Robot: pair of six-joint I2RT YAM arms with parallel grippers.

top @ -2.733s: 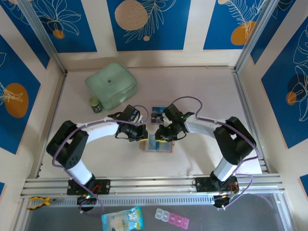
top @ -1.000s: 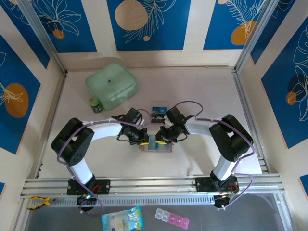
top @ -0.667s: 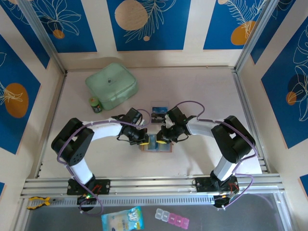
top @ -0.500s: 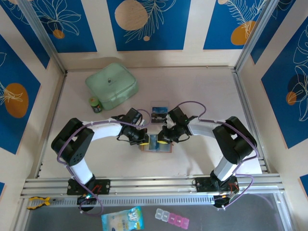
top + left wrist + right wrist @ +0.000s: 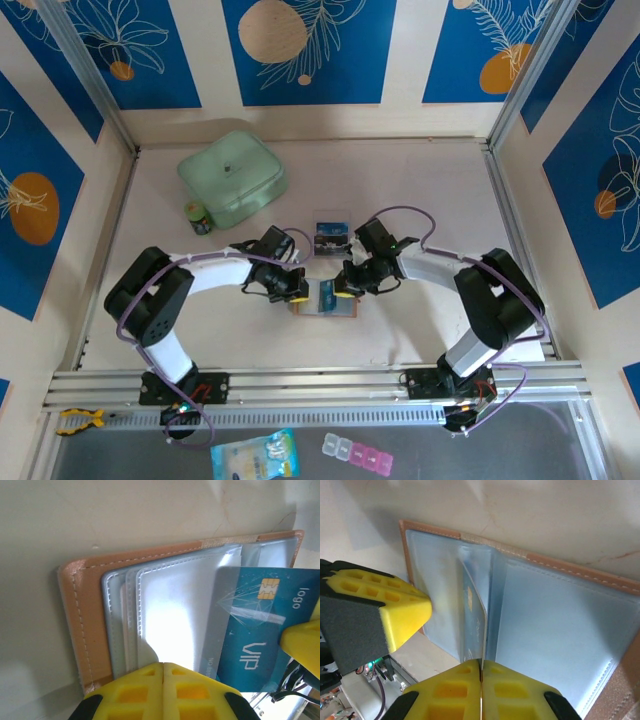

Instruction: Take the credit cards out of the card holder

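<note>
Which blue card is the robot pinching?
The credit card sticking out of the open card holder, gripped by the right end effector. The other card lies flat on the table behind, untouched.

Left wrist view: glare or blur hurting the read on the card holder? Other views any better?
Left wrist: glare whites out the clear sleeves of the card holder, but the credit card print is still legible. Right wrist: even light, bluish cast, credit card seen edge-on. Top external: sharp, evenly lit, card holder tiny.

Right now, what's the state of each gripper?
Left gripper: jaws closed on the card holder's edge.
Right gripper: jaws closed on a credit card.
</note>
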